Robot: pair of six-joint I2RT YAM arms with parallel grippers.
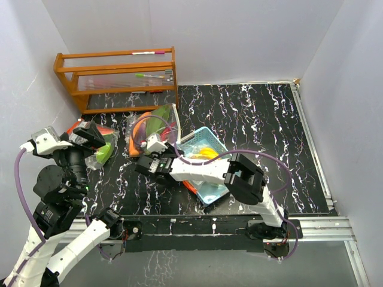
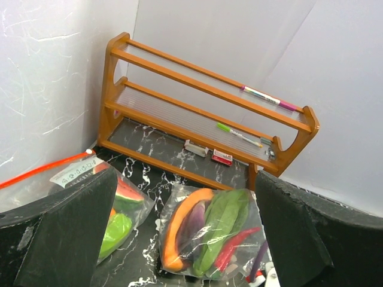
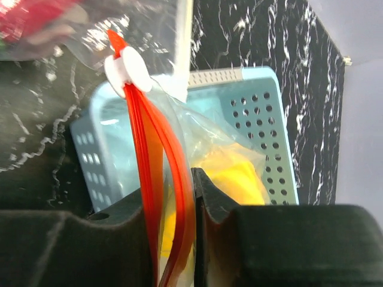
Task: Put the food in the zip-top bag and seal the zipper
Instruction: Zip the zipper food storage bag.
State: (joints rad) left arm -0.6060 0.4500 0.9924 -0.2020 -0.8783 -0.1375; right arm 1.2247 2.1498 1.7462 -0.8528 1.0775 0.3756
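Mid-frame on right wrist, we pinch zipper with right gripper; left gripper wide, empty. Thin strip may slip free.

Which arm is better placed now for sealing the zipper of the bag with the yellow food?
Right. The right gripper pinches the red zipper just below the white slider. The left gripper hangs open over other, filled bags beside the wooden shelf.
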